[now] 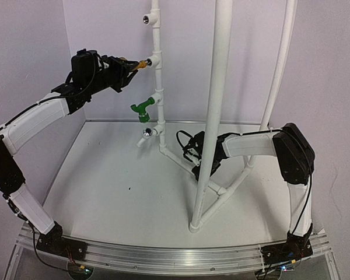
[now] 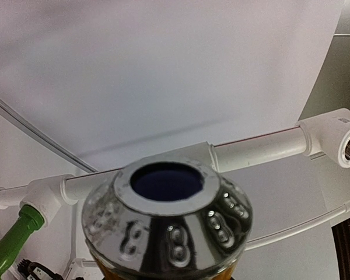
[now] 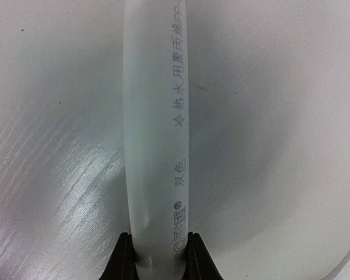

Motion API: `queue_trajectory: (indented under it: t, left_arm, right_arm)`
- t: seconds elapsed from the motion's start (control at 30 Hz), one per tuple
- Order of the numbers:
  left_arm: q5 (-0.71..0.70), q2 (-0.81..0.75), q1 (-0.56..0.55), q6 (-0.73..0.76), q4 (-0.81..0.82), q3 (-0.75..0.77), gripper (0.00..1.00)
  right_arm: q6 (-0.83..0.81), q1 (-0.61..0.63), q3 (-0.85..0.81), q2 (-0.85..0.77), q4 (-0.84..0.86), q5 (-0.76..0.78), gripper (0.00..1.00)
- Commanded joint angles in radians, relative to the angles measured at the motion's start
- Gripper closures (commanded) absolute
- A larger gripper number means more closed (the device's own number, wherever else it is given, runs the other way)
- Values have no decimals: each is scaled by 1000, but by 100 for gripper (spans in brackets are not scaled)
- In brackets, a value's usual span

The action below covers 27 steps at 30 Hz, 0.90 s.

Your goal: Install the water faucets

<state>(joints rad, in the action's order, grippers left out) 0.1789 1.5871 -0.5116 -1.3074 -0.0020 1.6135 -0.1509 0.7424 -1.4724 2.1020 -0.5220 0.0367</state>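
Note:
The brass-gold faucet [image 1: 141,64] is held level in my left gripper [image 1: 128,67], its threaded end at the middle tee fitting [image 1: 155,59] of the upright white pipe. In the left wrist view its chrome knob with a blue centre [image 2: 166,216] fills the bottom and hides my fingers. The green faucet [image 1: 142,108] sits in the tee below it, and also shows in the left wrist view [image 2: 11,240]. My right gripper [image 1: 193,154] is shut on a low slanted white pipe [image 3: 157,146], with a black fingertip [image 3: 123,259] on each side of it.
The white pipe frame has an open tee at the top [image 1: 149,19] and a white faucet with a chrome knob low down [image 1: 147,133]. A thick upright pipe [image 1: 217,87] and a curved pipe [image 1: 280,64] stand at centre right. The white floor [image 1: 105,175] and walls enclose it.

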Motion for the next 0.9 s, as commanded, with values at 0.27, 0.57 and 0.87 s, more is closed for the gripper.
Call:
queue_trajectory:
  t: [0.27, 0.57, 0.87]
  left_arm:
    - [-5, -7, -13, -4, 61, 45, 100]
    - [-106, -3, -14, -93, 24, 37, 100]
    - [-97, 12, -22, -199, 120, 4, 100]
  right_arm:
    - [28, 50, -40, 47, 73, -52, 100]
    - [33, 69, -42, 50, 73, -47, 100]
    - [42, 81, -43, 61, 74, -43, 100]
